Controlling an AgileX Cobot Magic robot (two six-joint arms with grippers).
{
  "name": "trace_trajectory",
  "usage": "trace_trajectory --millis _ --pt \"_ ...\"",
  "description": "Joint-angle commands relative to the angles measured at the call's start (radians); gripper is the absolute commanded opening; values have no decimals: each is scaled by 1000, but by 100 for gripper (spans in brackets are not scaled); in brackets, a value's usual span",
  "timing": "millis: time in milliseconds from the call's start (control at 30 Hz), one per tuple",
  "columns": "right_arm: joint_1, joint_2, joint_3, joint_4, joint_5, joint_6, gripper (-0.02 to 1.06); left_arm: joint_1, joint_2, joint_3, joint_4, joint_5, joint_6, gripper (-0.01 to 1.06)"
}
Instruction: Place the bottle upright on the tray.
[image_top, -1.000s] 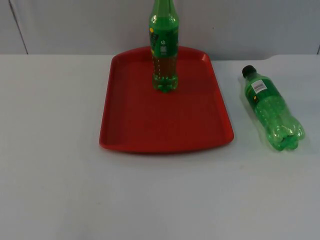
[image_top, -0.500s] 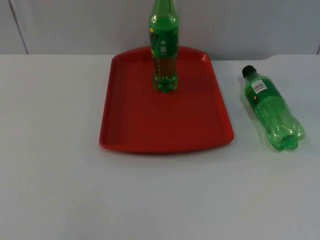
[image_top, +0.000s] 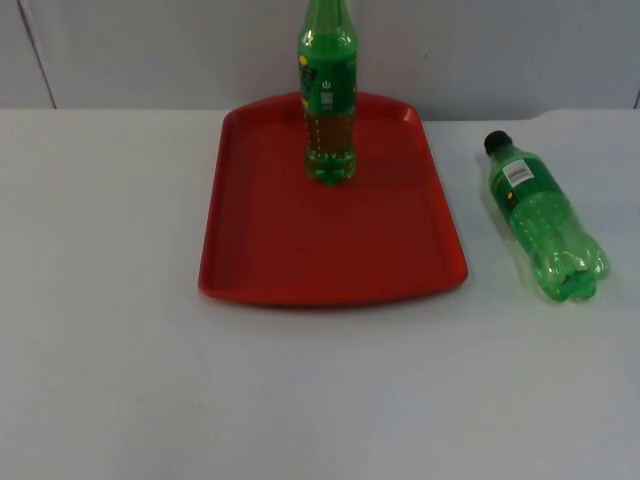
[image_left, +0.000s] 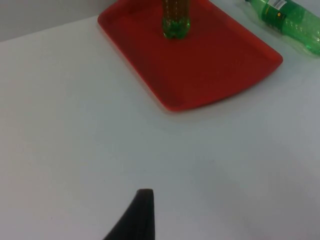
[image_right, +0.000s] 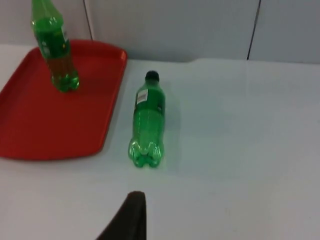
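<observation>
tray: near half bare | obstacle: upright bottle (far end)

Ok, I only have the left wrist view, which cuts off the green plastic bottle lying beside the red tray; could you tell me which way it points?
Observer: The lying green plastic bottle has its black cap toward the grey partition wall and its base toward the table's front.
Operator: Thank you. And is the bottle on the tray upright higher up?
Observer: Yes, the standing green plastic bottle rises straight from the red plastic tray, at its far end.
</observation>
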Motion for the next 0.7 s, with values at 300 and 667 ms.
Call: trace_trajectory --millis 300,667 --pt "-2 661 -358 -2 -32 -16 104 -7 -5 4 4 -9 -8 105" --pt "-2 1183 -822 2 101 -19 104 -7 -5 4 4 -9 -8 105"
